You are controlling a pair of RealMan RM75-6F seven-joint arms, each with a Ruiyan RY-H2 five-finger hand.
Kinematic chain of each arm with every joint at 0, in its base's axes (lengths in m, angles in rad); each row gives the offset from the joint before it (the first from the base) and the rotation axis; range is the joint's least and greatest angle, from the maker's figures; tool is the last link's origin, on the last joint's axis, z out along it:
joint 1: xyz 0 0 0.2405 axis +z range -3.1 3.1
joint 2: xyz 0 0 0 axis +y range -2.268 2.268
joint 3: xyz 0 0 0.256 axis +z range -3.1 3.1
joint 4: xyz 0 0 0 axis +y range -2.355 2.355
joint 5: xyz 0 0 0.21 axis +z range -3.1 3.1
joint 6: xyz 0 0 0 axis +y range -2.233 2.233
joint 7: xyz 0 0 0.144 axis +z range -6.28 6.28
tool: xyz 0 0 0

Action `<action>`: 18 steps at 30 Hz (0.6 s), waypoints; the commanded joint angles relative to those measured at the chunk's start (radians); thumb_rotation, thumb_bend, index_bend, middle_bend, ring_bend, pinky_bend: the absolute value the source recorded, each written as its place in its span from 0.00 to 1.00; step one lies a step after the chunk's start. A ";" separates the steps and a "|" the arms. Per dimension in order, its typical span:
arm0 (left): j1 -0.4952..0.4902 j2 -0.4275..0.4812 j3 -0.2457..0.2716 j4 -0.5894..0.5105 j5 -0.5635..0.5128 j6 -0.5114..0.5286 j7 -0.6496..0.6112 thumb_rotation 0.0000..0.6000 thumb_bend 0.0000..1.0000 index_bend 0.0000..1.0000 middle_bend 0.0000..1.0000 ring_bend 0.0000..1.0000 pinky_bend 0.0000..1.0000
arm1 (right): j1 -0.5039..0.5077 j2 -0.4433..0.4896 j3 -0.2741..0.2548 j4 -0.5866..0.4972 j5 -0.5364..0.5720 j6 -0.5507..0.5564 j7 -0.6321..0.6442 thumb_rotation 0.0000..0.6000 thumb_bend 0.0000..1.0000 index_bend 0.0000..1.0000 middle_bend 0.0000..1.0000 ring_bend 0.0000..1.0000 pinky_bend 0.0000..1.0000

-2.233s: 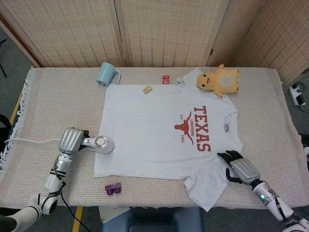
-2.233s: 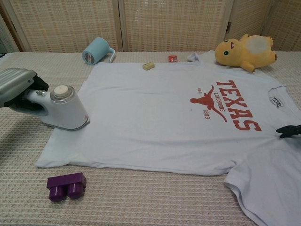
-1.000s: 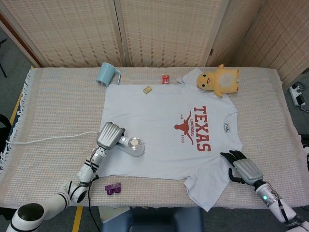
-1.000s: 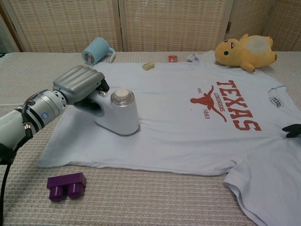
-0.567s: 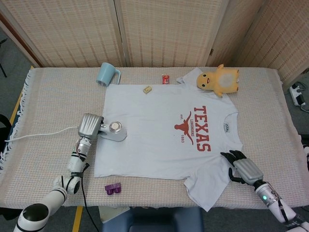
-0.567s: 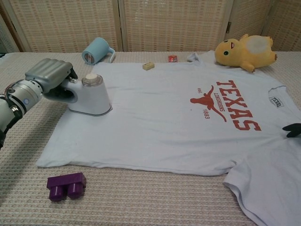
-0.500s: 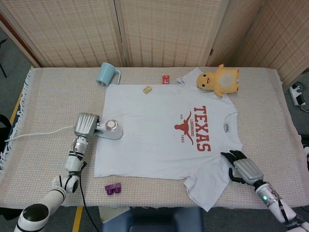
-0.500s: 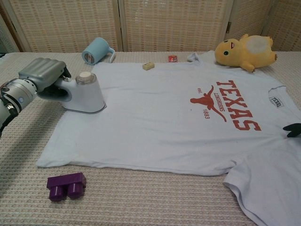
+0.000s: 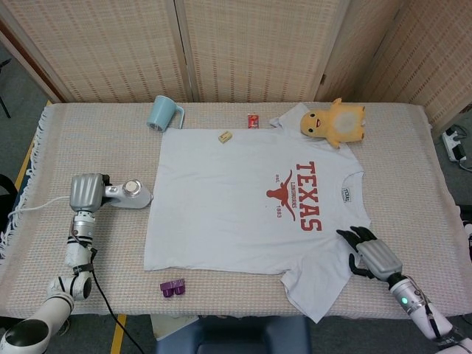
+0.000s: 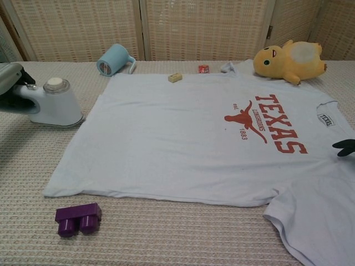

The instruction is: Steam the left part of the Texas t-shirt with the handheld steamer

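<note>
The white Texas t-shirt lies flat on the woven tablecloth, its red print toward the right. My left hand grips the handle of the white handheld steamer. The steamer stands on the tablecloth just left of the shirt's left edge, off the fabric. My right hand rests with fingers spread at the shirt's right sleeve, holding nothing. In the chest view only the dark fingertips of that hand show at the right border.
A blue mug lies beyond the shirt's far left corner. A tan block, a red item and a yellow plush sit along the far edge. A purple block lies near the front. The steamer's cord trails left.
The steamer slid from the shirt's lower left edge rightward onto the shirt, then back left and farther up, ending off the shirt on the tablecloth. The right hand barely moved.
</note>
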 commanded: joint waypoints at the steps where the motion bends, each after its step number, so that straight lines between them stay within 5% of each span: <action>1: 0.043 0.034 0.007 -0.059 -0.007 0.032 -0.011 1.00 0.39 0.94 0.97 0.80 0.76 | 0.000 0.001 0.005 -0.004 -0.004 0.011 0.001 0.57 0.81 0.01 0.12 0.00 0.03; 6: 0.067 0.035 0.010 -0.090 -0.024 0.021 0.020 1.00 0.35 0.82 0.87 0.71 0.76 | -0.005 0.008 0.013 -0.012 -0.008 0.036 -0.002 0.57 0.81 0.01 0.12 0.00 0.03; 7: 0.068 0.036 0.008 -0.097 -0.030 0.013 0.032 1.00 0.32 0.71 0.78 0.63 0.74 | -0.007 0.011 0.013 -0.015 -0.009 0.041 -0.004 0.57 0.80 0.01 0.12 0.00 0.03; 9: 0.071 0.047 0.000 -0.128 -0.051 -0.016 0.065 1.00 0.21 0.33 0.48 0.37 0.62 | -0.011 0.018 0.015 -0.021 -0.009 0.053 -0.009 0.57 0.76 0.01 0.12 0.00 0.03; 11: 0.073 0.067 -0.017 -0.177 -0.076 -0.025 0.105 1.00 0.10 0.05 0.19 0.12 0.38 | -0.016 0.027 0.018 -0.030 -0.006 0.064 -0.016 0.57 0.75 0.01 0.12 0.00 0.03; 14: 0.080 0.104 -0.032 -0.253 -0.103 -0.027 0.171 1.00 0.01 0.00 0.00 0.00 0.14 | -0.024 0.042 0.023 -0.044 -0.002 0.080 -0.027 0.57 0.74 0.01 0.12 0.00 0.03; 18: 0.100 0.168 -0.042 -0.367 -0.130 -0.015 0.242 1.00 0.00 0.00 0.00 0.00 0.09 | -0.033 0.064 0.034 -0.064 0.003 0.106 -0.036 0.57 0.73 0.01 0.12 0.00 0.03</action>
